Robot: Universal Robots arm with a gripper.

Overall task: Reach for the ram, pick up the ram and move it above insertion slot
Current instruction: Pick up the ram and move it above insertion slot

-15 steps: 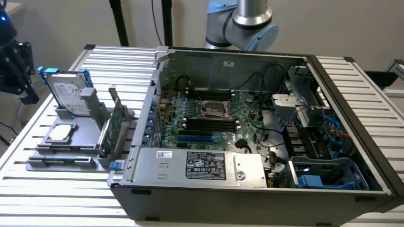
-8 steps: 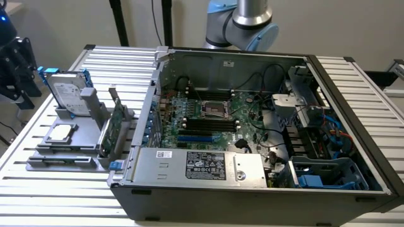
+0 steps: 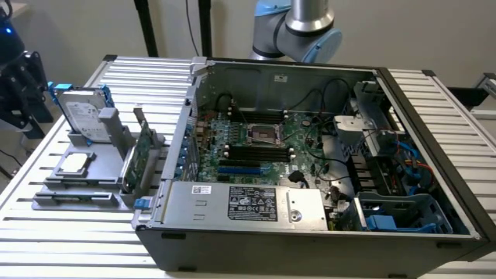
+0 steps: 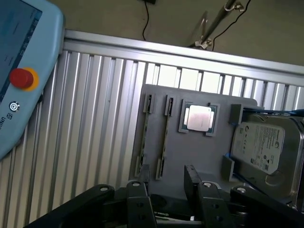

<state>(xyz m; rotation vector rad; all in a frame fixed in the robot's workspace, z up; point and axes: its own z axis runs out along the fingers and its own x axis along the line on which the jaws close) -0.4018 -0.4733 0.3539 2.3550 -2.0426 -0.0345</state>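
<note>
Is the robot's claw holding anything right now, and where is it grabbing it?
Nothing is held. The black two-fingered gripper is open, with nothing between its fingers.

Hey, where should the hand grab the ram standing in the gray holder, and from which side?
Grip the ram by its two flat faces near mid-length, coming straight down from above. It stands on its long edge in the gray holder with its thin top edge up, so probably only the upper part of its faces is free to pinch.
</note>
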